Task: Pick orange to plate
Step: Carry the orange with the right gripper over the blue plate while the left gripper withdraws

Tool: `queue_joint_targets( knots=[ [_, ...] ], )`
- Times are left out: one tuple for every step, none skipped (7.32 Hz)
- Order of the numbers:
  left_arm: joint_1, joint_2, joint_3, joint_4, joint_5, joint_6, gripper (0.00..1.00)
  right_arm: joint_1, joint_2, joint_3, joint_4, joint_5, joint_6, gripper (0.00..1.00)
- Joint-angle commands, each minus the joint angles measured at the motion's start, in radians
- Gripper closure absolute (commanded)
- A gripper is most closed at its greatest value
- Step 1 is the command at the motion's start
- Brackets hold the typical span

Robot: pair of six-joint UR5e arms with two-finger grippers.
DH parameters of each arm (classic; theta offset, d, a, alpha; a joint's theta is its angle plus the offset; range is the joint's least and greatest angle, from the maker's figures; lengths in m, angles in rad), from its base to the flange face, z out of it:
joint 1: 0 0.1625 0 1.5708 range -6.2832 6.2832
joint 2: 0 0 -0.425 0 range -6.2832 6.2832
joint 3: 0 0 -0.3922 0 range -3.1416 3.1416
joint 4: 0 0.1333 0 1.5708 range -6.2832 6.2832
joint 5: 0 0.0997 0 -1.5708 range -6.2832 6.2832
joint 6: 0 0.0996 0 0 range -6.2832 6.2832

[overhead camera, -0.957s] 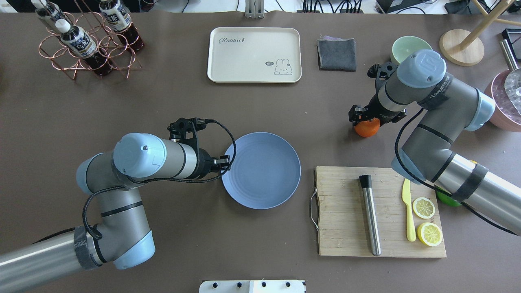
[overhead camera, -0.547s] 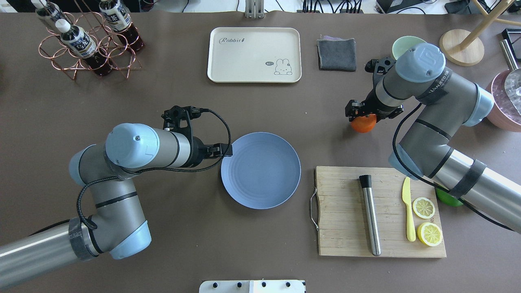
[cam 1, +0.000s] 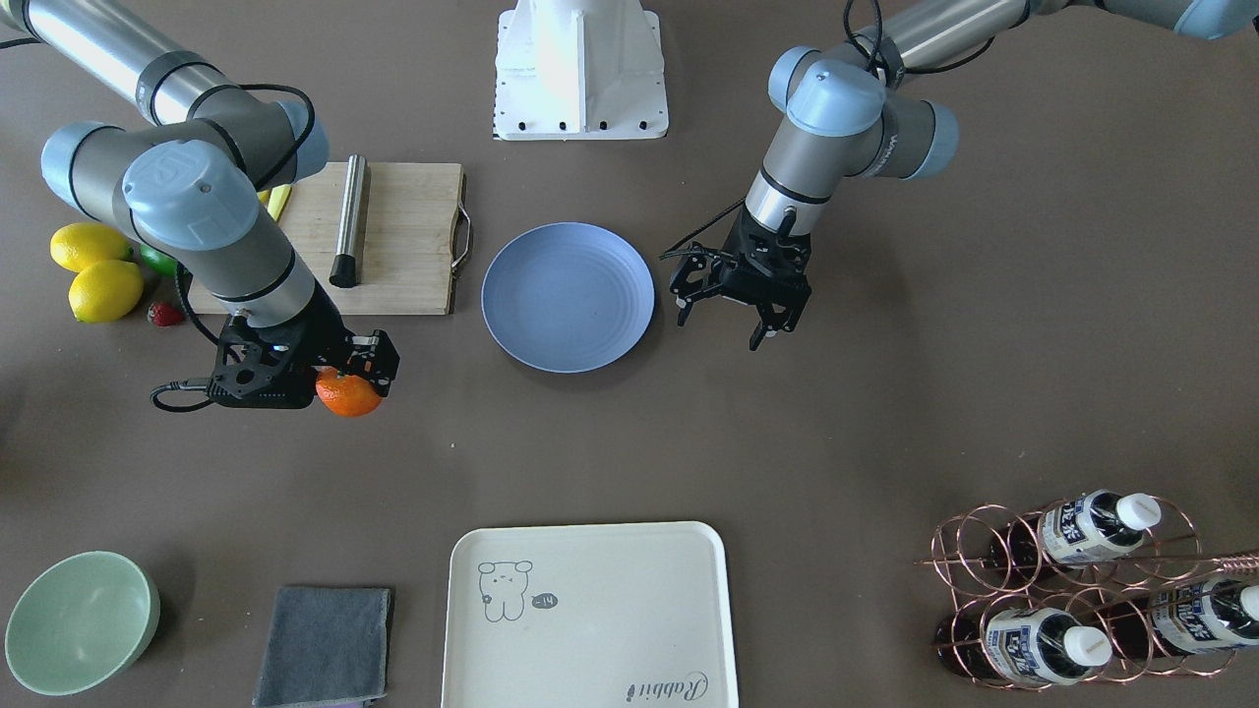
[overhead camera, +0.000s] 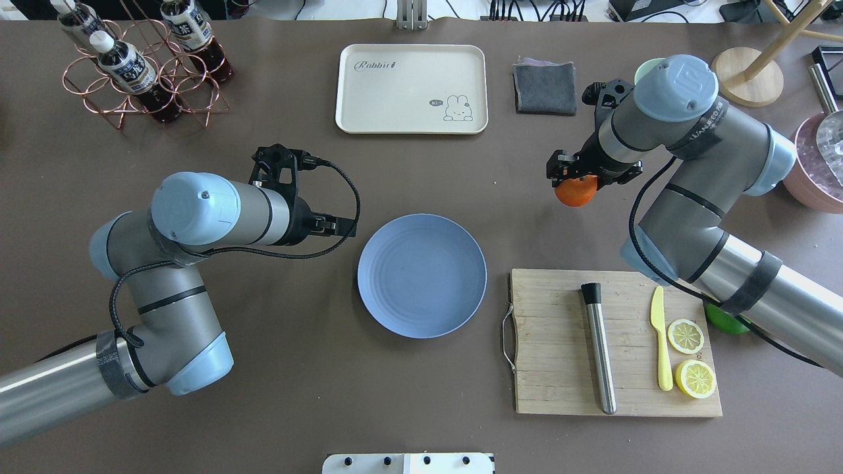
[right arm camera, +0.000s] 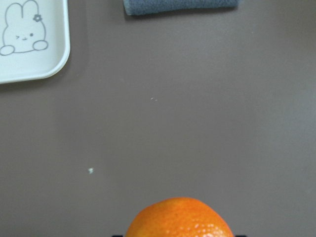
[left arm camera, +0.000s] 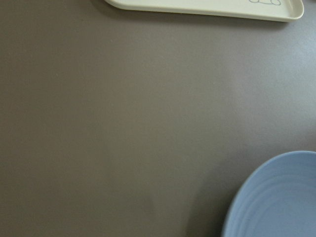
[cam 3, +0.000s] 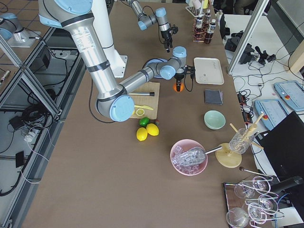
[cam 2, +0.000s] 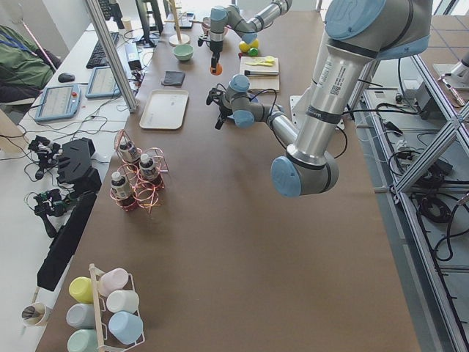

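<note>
The orange is small, round and bright, and my right gripper is shut on it to the right of the plate, a little beyond its far edge. In the front-facing view the orange hangs under that gripper, apart from the plate. The right wrist view shows the orange at the bottom edge. The pale blue plate lies bare at mid-table. My left gripper is open and holds nothing, just left of the plate's rim, and its fingers stand spread.
A wooden cutting board right of the plate carries a metal muddler, a yellow knife and two lemon halves. A cream tray, grey cloth and mint bowl lie at the far side. A bottle rack stands far left.
My right gripper has carried the orange left and toward the table's far side. My left arm has drawn back to the left, off the plate's rim.
</note>
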Motion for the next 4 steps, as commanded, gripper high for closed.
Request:
queue_joint_targets(
  knots=[
    [-0.019, 0.042, -0.044, -0.001, 0.06, 0.052, 0.02, -0.1, 0.107, 0.09, -0.173, -0.075, 0.111, 1.0],
    [-0.026, 0.104, -0.076, 0.004, 0.048, 0.058, 0.02, -0.163, 0.147, 0.11, -0.218, -0.133, 0.144, 1.0],
    [-0.067, 0.135, -0.086, 0.012, -0.001, 0.114, 0.02, -0.214, 0.183, 0.109, -0.241, -0.164, 0.161, 1.0],
    [-0.116, 0.169, -0.112, 0.041, -0.05, 0.18, 0.02, -0.271, 0.203, 0.099, -0.244, -0.234, 0.162, 1.0]
  ],
)
